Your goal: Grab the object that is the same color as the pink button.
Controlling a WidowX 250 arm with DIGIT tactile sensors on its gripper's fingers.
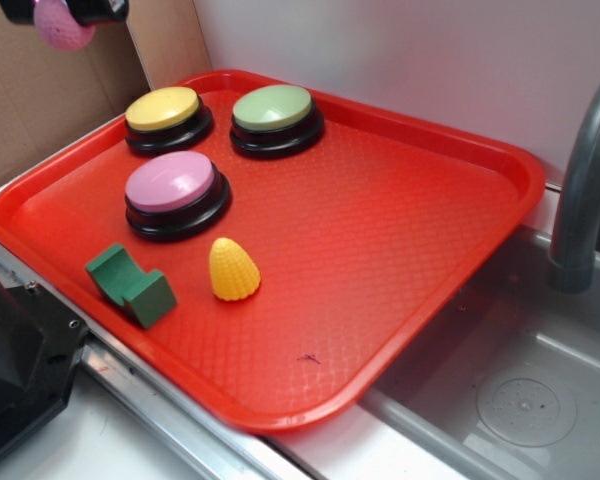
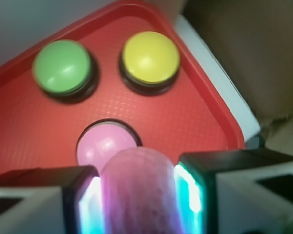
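My gripper hangs high at the top left of the exterior view, above the cardboard and off the tray, shut on the small pink ball. In the wrist view the pink ball fills the gap between the two glowing pads, squeezed on both sides. The pink button on its black base sits on the left part of the red tray; in the wrist view the pink button lies just beyond the ball.
A yellow button and a green button stand at the tray's back. A yellow corn cone and a green block lie near the front left. Cardboard stands on the left; a grey faucet and sink on the right.
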